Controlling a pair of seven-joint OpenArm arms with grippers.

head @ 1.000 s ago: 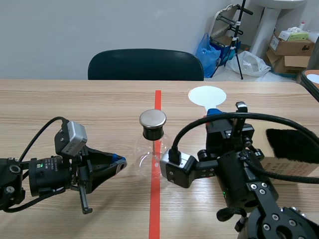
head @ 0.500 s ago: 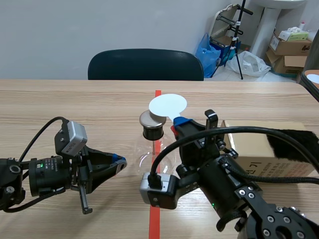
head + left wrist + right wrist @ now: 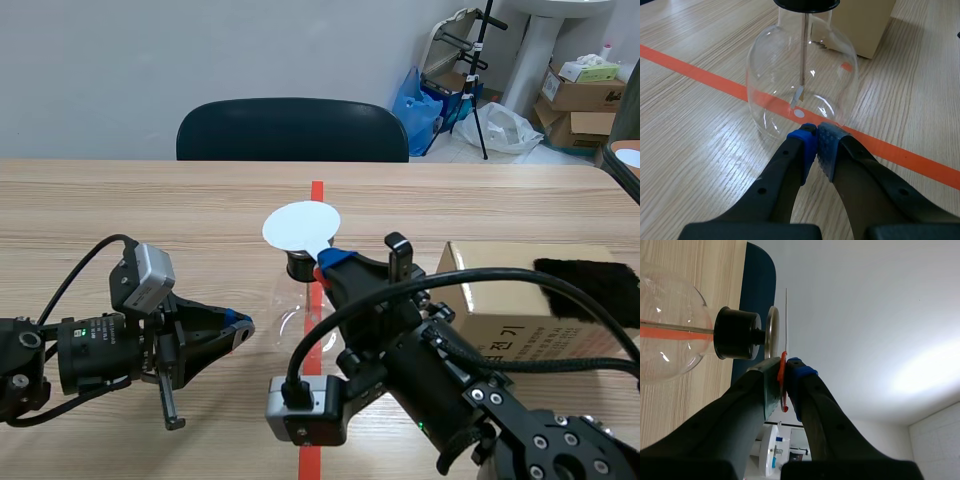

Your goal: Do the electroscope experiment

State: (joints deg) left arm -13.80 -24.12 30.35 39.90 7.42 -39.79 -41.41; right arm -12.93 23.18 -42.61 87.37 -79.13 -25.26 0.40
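Observation:
The electroscope, a clear glass flask (image 3: 292, 312) with a black stopper (image 3: 300, 266), stands on the red tape line. My right gripper (image 3: 330, 262) is shut on the red handle (image 3: 782, 382) of a white disc (image 3: 300, 225). It holds that disc just above the flask's metal top plate (image 3: 772, 332), which the disc hides in the scene view. In the right wrist view the white disc (image 3: 786, 315) shows edge-on, close to the plate. My left gripper (image 3: 816, 142) lies low, shut on nothing, with its tips at the flask (image 3: 802, 75) base. A foil leaf (image 3: 797, 95) hangs inside.
A cardboard box (image 3: 510, 290) stands right of the flask, with a black furry cloth (image 3: 590, 280) on it. A dark chair (image 3: 292, 130) is behind the table's far edge. Bare table lies on the left.
My right arm has swung left, carrying the white disc from the right of the flask to just over its top plate, uncovering the box. The left arm has stayed put.

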